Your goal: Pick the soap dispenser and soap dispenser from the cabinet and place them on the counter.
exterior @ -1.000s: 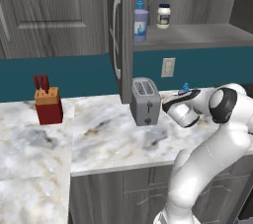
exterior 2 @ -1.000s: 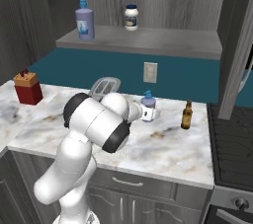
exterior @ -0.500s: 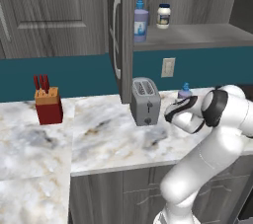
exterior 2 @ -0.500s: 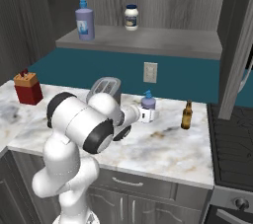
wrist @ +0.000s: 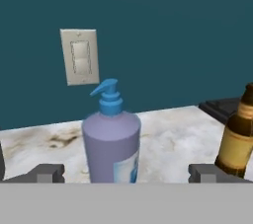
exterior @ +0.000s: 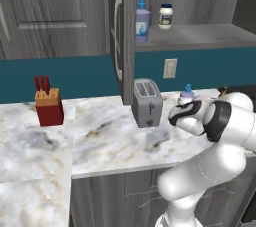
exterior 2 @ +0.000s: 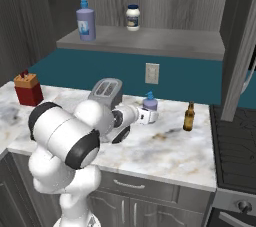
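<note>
Smooth plastic soap dispenser [wrist: 111, 146], glossy marbled stone counter [exterior: 100, 141]

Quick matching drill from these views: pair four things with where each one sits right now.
Things:
1. white jar
2. brown bottle
3. knife block
4. toaster

Places:
A. on the counter, far left, away from the arm
B. on the cabinet shelf, beside a soap dispenser
C. on the counter under the cabinet's open door
D. on the counter, near the stove, beside the other soap dispenser

Pairs: 1-B, 2-D, 3-A, 4-C
</note>
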